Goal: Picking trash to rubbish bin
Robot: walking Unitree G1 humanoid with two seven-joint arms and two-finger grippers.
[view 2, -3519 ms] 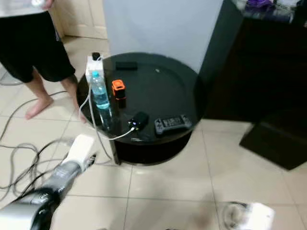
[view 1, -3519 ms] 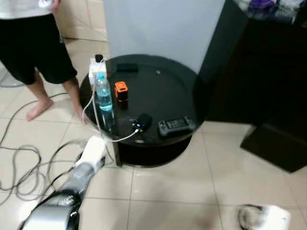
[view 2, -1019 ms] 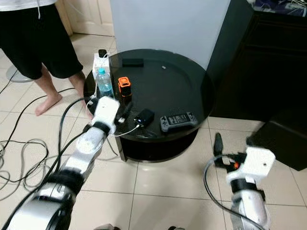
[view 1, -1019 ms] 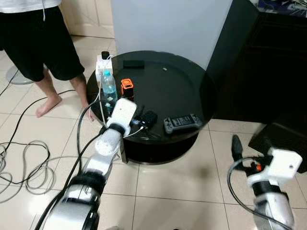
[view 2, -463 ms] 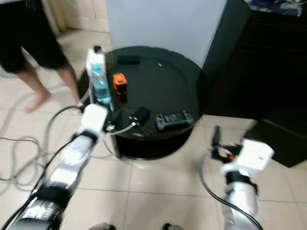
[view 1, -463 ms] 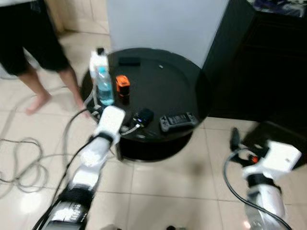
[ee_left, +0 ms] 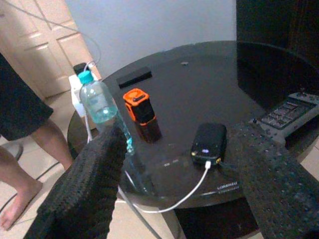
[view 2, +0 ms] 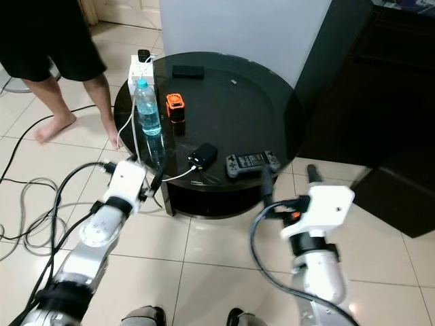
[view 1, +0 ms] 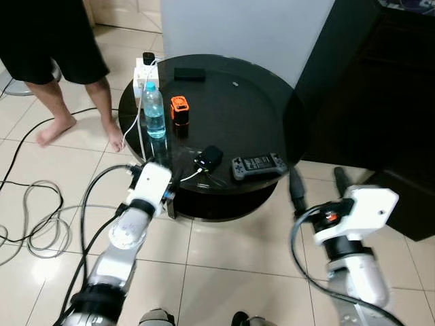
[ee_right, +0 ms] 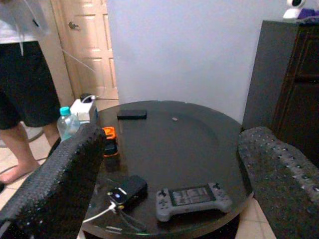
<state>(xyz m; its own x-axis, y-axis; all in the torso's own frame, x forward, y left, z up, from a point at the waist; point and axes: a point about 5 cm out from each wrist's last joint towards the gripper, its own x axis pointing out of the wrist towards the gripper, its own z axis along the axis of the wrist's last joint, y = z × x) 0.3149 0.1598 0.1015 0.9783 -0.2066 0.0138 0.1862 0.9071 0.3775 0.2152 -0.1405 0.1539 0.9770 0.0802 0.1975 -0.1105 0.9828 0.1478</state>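
From the left eye, the round black desk (view 1: 258, 102) stands before the robot, with the bottle (view 1: 153, 113), the likely trash, upright near its left edge beside an orange block (view 1: 179, 109); a power bank (view 1: 211, 157) and a game controller (view 1: 258, 164) lie nearer the front, probably someone's belongings in use. The left end effector (view 1: 165, 197) hangs low by the desk's front-left rim, touching nothing; the right end effector (view 1: 318, 182) sits off the front-right, fingers spread wide and empty. A person (view 1: 47, 41) stands at the far left. From the left wrist, the fingers (ee_left: 84, 194) splay wide, framing bottle and power bank. From the right wrist, the fingers (ee_right: 55, 174) gape equally wide, facing the desk.
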